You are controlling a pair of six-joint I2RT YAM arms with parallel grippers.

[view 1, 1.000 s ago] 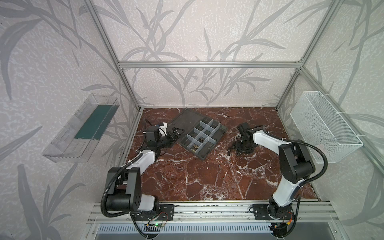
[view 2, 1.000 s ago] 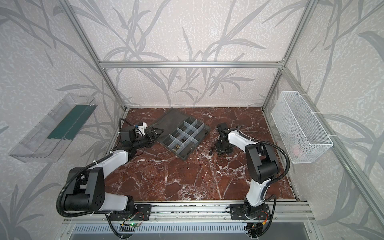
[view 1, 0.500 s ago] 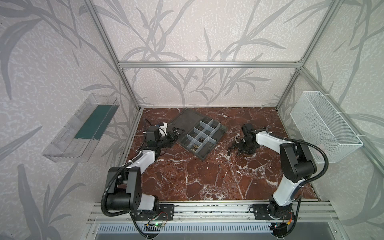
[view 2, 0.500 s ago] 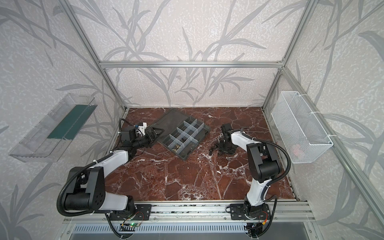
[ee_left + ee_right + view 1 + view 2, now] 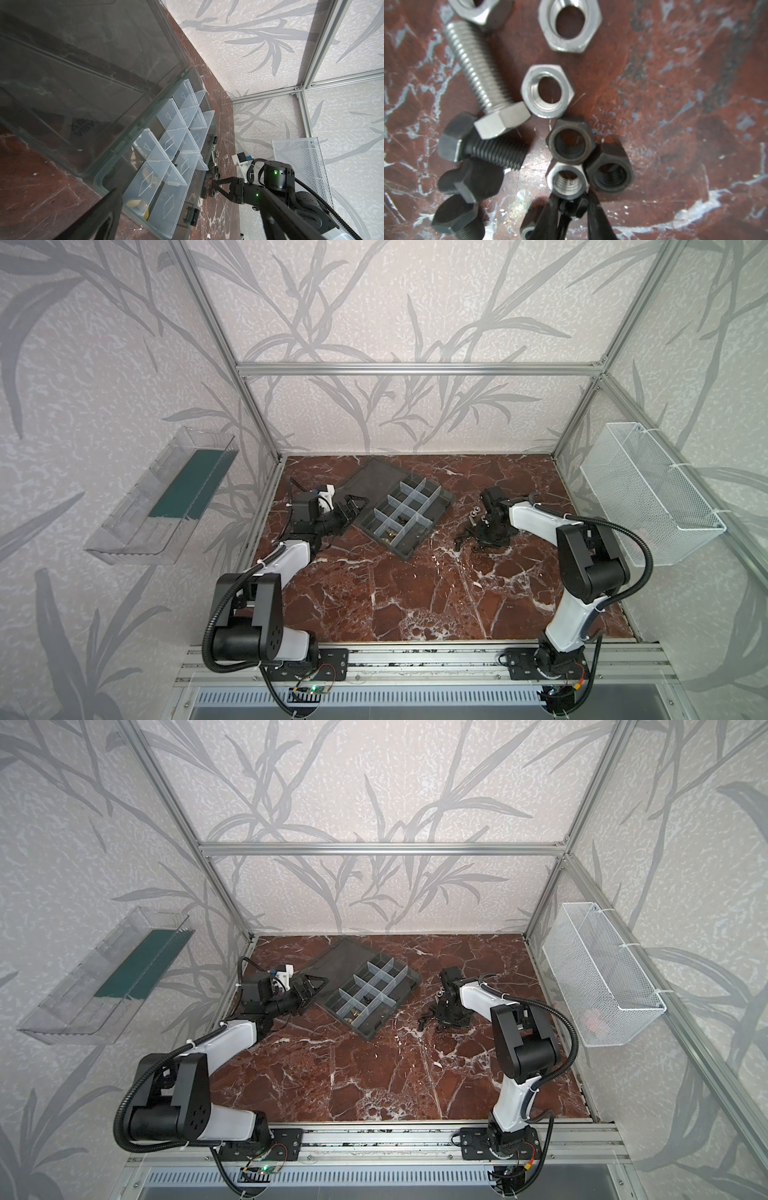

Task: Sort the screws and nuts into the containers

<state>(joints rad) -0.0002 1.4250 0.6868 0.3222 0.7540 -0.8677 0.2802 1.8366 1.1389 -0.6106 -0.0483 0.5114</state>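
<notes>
My right tool point(image 5: 570, 199) has its jaws almost together at the near rim of a silver nut point(image 5: 566, 180), gripped or not I cannot tell; more nuts point(image 5: 548, 91) and the screws point(image 5: 481, 83) lie on the table point(image 5: 675, 104) just beyond its tips. Hard, smooth steel looks apt to skate, so I'd pinch across opposite flats; my left tool point(image 5: 355, 508) stands open near the containers point(image 5: 409, 506).

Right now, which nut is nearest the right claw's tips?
The small silver nut beside two dark nuts, directly at the right claw; other silver nuts lie farther.
</notes>
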